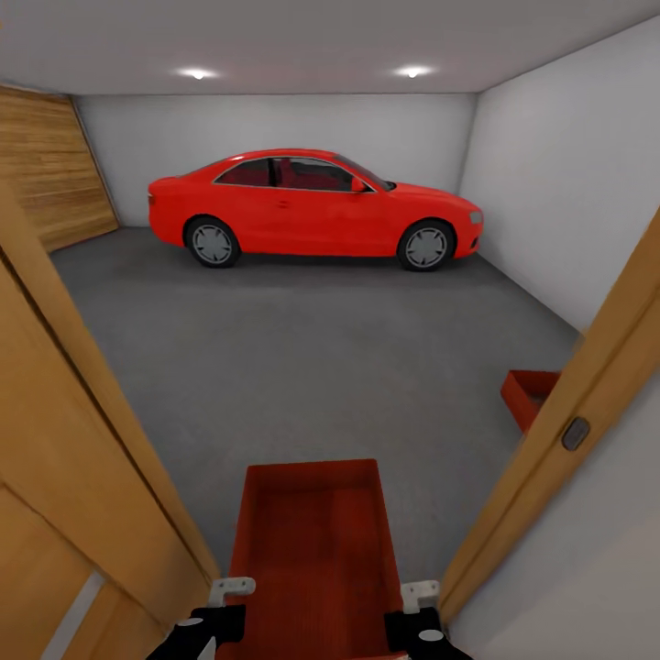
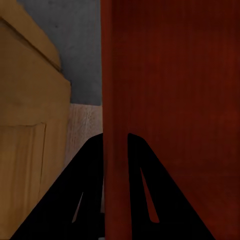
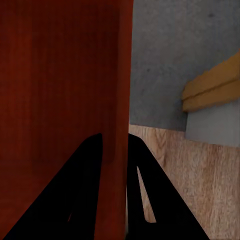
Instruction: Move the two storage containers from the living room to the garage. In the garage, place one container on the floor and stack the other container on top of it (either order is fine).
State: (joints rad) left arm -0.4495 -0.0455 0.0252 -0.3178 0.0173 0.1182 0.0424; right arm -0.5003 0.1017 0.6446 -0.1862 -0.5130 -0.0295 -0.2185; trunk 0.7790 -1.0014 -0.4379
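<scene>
Carried storage container (image 1: pixel 316 550): orange-red, bottom centre of the head view, in a wooden doorway. Left gripper (image 2: pixel 116 145) pinches its left wall; right gripper (image 3: pixel 115 145) pinches its right wall. Second storage container (image 1: pixel 530 392): on grey garage floor (image 1: pixel 321 367), right edge, part-hidden by door frame (image 1: pixel 568 412). Red car (image 1: pixel 316 206): upper centre.

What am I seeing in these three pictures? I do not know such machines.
It is a simulated wheeled robot with two arms. The big picture comes from its head camera, looking through a wooden doorway into a garage with a red car. The two small pictures come from cameras near each end effector. The left end effector and the right end effector each pinch one side wall of an orange-red container, carried between them. A second container lies on the grey floor, at the right, partly hidden by the door frame.
</scene>
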